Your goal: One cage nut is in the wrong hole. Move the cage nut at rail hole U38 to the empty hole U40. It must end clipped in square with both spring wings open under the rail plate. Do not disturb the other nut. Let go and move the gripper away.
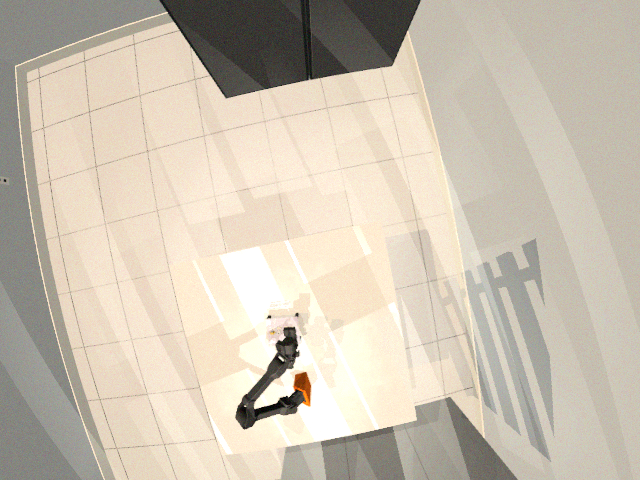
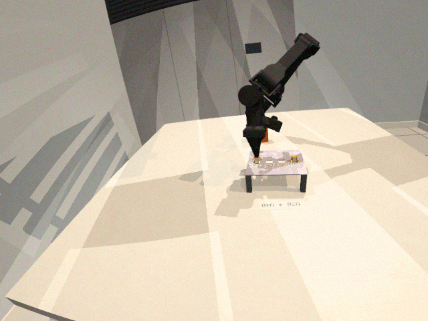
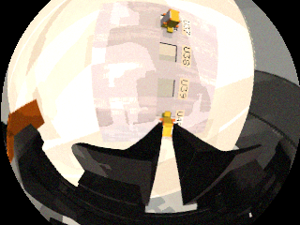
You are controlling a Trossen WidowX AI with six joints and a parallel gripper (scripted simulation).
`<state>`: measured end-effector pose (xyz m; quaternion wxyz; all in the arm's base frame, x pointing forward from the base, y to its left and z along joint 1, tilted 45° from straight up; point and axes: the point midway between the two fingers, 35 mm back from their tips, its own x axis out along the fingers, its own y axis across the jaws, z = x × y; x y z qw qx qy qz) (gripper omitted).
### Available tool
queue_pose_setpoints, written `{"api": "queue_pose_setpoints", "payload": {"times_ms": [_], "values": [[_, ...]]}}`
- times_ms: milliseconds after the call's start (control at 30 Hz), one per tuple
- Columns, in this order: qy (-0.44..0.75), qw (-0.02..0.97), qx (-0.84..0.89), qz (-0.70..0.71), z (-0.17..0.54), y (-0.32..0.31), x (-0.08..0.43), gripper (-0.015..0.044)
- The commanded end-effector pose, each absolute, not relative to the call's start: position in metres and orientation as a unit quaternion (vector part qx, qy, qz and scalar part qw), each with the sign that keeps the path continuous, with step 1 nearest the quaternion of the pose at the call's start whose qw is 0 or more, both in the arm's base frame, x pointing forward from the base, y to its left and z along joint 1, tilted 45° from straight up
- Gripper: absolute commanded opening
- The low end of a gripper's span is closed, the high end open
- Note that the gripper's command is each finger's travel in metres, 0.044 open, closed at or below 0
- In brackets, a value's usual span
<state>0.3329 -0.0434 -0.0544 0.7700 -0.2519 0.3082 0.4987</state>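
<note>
Hand (image 2: 256, 159) (image 3: 167, 126) nearly closed, gripping the moved cage nut (image 3: 167, 119) at U40 on the rail plate (image 2: 276, 170) (image 3: 127, 89); seating probably calling for square alignment, straight downward pressure, and release only once both wings are springing open underneath.

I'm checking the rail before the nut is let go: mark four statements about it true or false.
1. The tool is shut on a cage nut. True.
2. Hole U38 holds a nut. False: it is empty.
3. Another nut sits at U37. True.
4. The tool is at hole U39. False: it is at the U40 end, and U39 is empty.
</note>
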Motion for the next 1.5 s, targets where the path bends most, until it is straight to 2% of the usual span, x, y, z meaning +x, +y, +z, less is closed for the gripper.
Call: {"api": "queue_pose_setpoints", "payload": {"times_ms": [0,1467], "values": [[0.306,0.773,-0.25,0.496,-0.0542,-0.0426,0.3323,0.0028],[0.3,0.786,-0.258,0.475,-0.0549,-0.0408,0.33,0.0028]]}}
